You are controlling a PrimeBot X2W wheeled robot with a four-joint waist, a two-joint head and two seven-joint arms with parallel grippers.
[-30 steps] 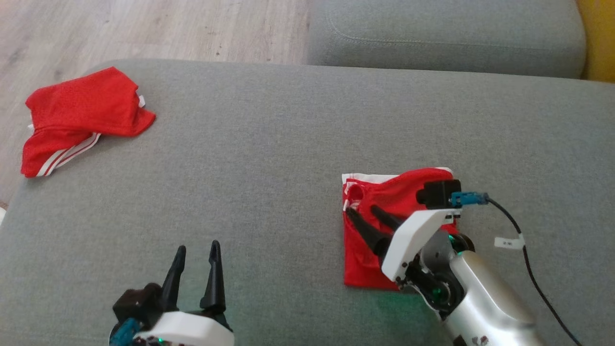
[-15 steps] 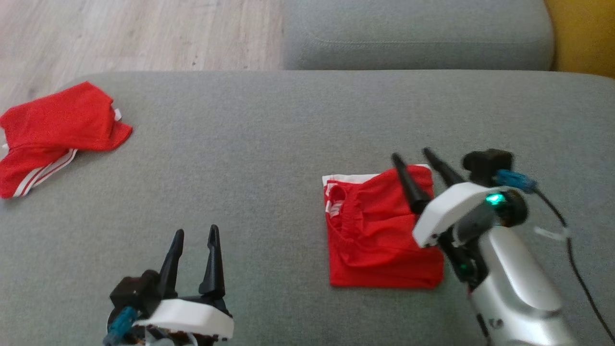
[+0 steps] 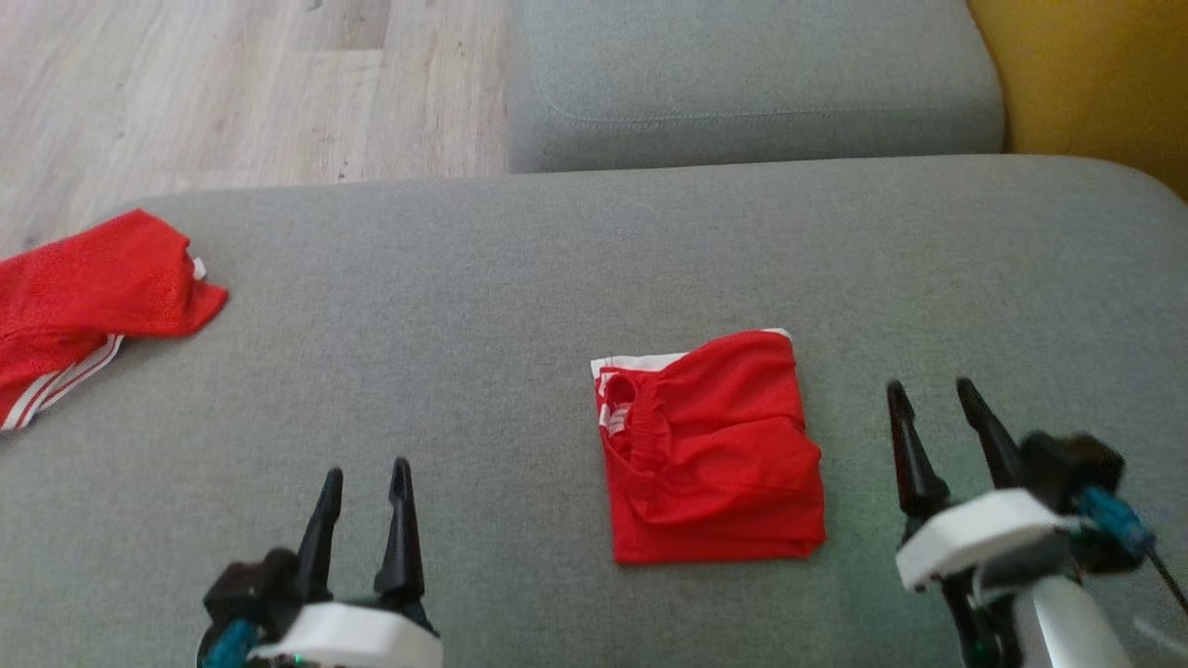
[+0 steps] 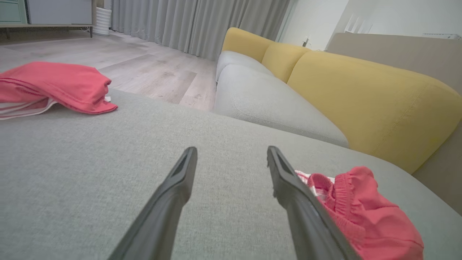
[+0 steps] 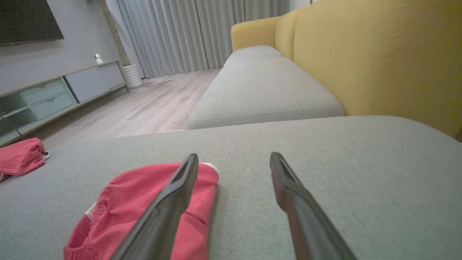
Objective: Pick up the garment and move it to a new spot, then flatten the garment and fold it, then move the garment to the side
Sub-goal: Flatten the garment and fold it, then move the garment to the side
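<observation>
Red folded garment (image 3: pixel 710 455): a squarish packet of red cloth with white trim and a gathered waistband. It lies flat near the middle of the broad grey fabric seat cushion (image 3: pixel 464 306), a little toward the cushion's right half.
My right claw (image 3: pixel 929 384): over the cushion's right part, just beside the packet and clear of the cloth. Its fingers are apart and hold nothing.
My left claw (image 3: pixel 367 468): by the cushion's near edge, left of centre and well apart from the packet. Its fingers are spread too, and it is empty.
Crumpled red garment with white stripes (image 3: pixel 83 297): at the cushion's left rim.
Step in hand: I judge the fold done, so what remains is shifting the packet to the cushion's side.
Grip: I should use my right claw, with one finger slid under the whole stack and the other on top. Pinching only the top layer would let the fold open.
Carry: I keep it low and level, moving slowly so the layers do not fan out.
Spot: bare fabric on the cushion's right, away from the crumpled piece.
Risk: the cushion looks soft and may give as I press, so I may miss the bottom layer.
</observation>
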